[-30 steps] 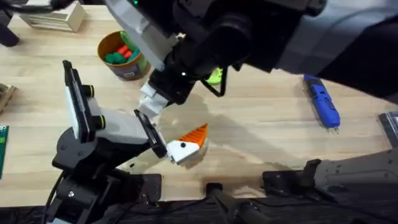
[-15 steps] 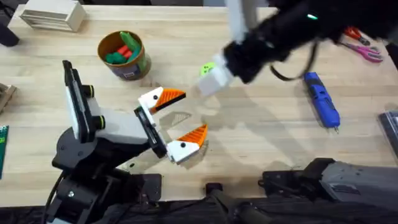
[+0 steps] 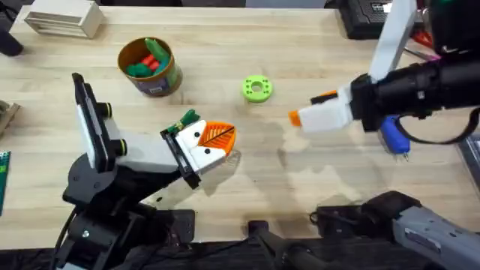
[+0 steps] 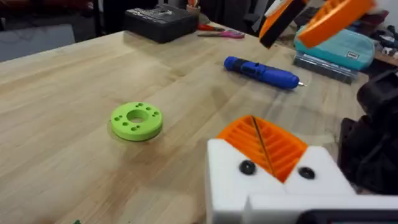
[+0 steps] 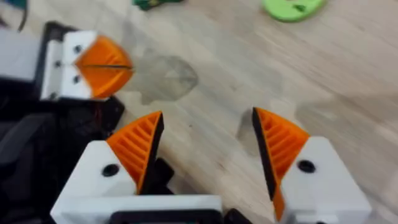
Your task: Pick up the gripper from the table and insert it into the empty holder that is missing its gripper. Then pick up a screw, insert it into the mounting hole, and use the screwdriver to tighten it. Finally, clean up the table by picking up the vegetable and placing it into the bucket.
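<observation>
My left gripper (image 3: pixel 216 136) is shut, its two orange ribbed fingers pressed face to face with nothing between them (image 4: pixel 261 146). Both white mounts at its tip, the holder (image 3: pixel 196 154) among them, carry an orange finger, so no loose gripper lies on the table. My right gripper (image 3: pixel 306 117) hovers open and empty over the middle right (image 5: pixel 208 146). The blue screwdriver (image 3: pixel 395 136) lies at the right, partly under the right arm (image 4: pixel 261 70). The small dark-green vegetable (image 3: pixel 186 118) lies just behind the left fingers. The bucket (image 3: pixel 150 66) stands at the back left. No screw is in view.
A lime-green ring (image 3: pixel 256 88) lies at the back middle. A slatted white box (image 3: pixel 64 19) sits at the back left corner. A black box (image 4: pixel 161 22) and pink scissors (image 4: pixel 217 32) are at the back right. Bare wood lies between the two grippers.
My right gripper has pulled away from the left arm's tip, moving right and opening. The left fingers, apart half a second ago, have closed together. The vegetable now shows.
</observation>
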